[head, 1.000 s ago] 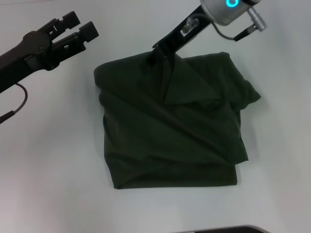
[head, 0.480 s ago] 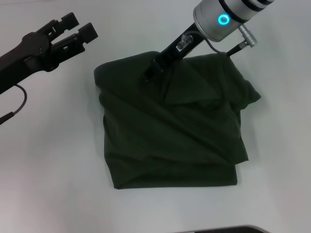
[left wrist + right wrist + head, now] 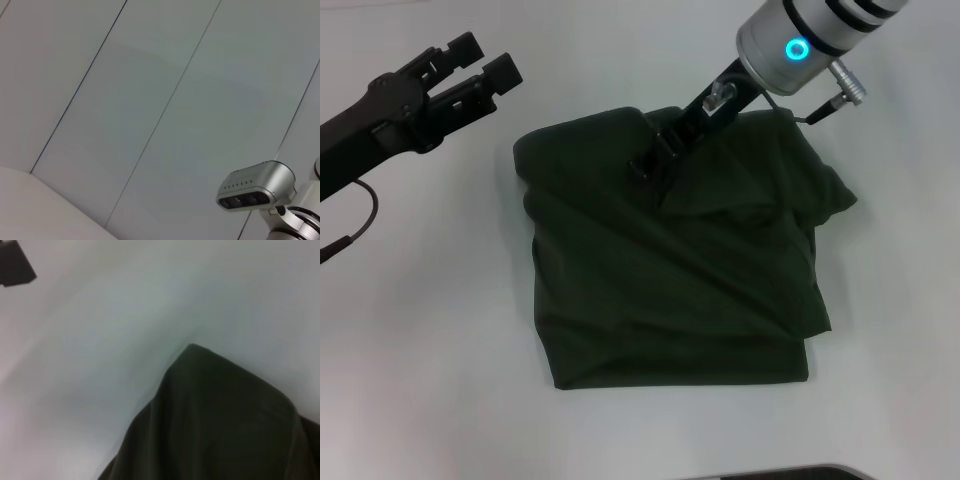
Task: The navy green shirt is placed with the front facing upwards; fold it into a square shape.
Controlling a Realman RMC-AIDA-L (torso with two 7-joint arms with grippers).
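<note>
The navy green shirt (image 3: 670, 270) lay directly under the R gripper (image 3: 648, 165), jaw state indiscernible, at its far edge; L gripper (image 3: 485, 62), parted, was parked apart.

Head view looks steeply down on the table (image 3: 410, 330) from above, whole shirt (image 3: 670, 290) in frame. Right wrist view sits close and low over the same shirt (image 3: 220, 425) and table, sharing that corner. Left wrist view faces upward at wall panels (image 3: 150, 100), sharing only the right arm with the head view.
</note>
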